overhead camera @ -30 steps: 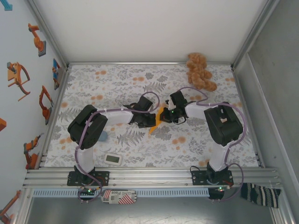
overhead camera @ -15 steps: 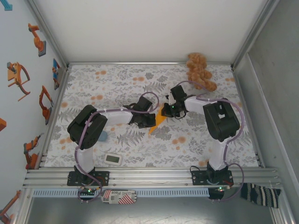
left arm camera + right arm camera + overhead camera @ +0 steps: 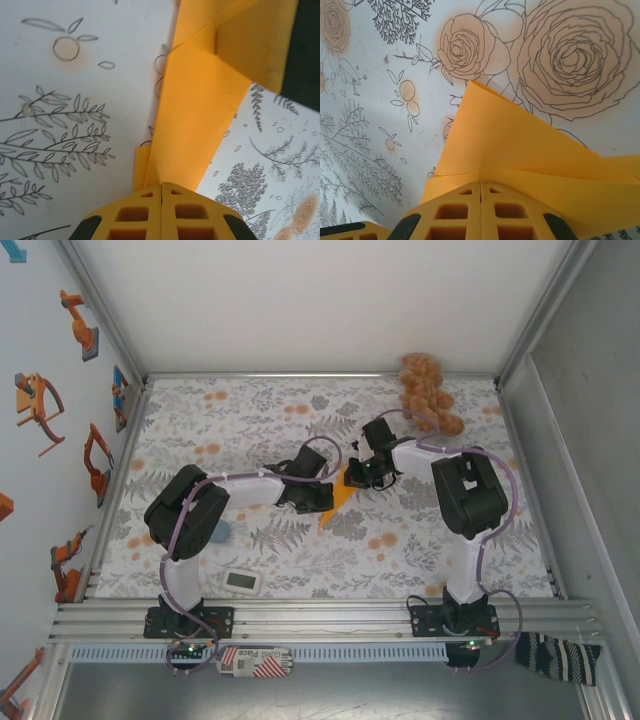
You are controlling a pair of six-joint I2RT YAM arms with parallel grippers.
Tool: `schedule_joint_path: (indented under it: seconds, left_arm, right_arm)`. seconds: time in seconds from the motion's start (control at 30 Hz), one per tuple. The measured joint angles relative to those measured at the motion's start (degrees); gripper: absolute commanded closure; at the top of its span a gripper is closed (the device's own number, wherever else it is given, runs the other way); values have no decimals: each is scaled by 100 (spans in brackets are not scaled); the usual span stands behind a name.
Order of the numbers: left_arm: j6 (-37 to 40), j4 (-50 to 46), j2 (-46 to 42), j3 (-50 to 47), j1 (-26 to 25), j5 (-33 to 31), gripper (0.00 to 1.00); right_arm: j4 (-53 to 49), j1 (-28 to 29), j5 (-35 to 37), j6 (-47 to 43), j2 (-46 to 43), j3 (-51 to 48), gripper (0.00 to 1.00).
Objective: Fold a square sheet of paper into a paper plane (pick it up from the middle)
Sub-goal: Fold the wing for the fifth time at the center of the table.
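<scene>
The square sheet of paper [image 3: 340, 496] lies mid-cloth between both arms, bright orange and folded into a narrow creased shape. In the left wrist view the paper [image 3: 200, 115] runs away from my left gripper [image 3: 161, 186] as a long strip with a second layer along its left edge. The left gripper [image 3: 328, 498] is shut, its tips down on the paper's near end. My right gripper [image 3: 358, 478] is also shut. Its tips [image 3: 480, 184] sit at a crease in the paper [image 3: 490, 140], beyond which a pointed flap stands up. Nothing shows between either pair of jaws.
A flower-print cloth [image 3: 250, 430] covers the table. A tan plush toy [image 3: 428, 395] lies at the back right. A small white device [image 3: 243, 581] and a blue object [image 3: 220, 532] sit near the left arm's base. Metal frame rails border the cloth.
The right gripper has slid toward the back and slightly left along the paper, its arm swinging with it. The left gripper has stayed put on the paper.
</scene>
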Motion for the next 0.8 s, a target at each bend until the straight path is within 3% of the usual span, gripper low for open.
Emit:
schedule_joint_path:
  seconds: [0.33,0.8]
  left_arm:
    - [-2,188,575,951,109,17,100]
    - [-66,109,863,1010,164,-181,100]
  right_arm:
    - [129,-42,-138,107,0,-79,100]
    - [623,-144,-212,177,-437,-625,100]
